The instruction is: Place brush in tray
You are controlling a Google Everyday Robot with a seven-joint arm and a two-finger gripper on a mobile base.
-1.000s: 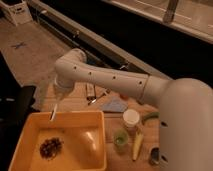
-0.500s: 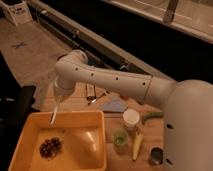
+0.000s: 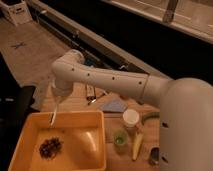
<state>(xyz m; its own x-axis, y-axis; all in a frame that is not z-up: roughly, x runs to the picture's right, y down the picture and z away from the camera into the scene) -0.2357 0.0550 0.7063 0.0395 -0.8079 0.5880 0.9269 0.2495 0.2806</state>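
Gripping one brush (image 3: 53, 116), the gripper (image 3: 56, 96) is hanging clenched over the far left rim of the one yellow tray (image 3: 100, 145), brush tip dipping inside. One dark clump (image 3: 50, 147) is lying in the tray. One green cup (image 3: 120, 140) is sitting just right of it.

No text, label, brand or number can be read anywhere; the hand (image 3: 56, 98), shut on the brush (image 3: 53, 114), hangs over the tray's (image 3: 102, 131) far left rim
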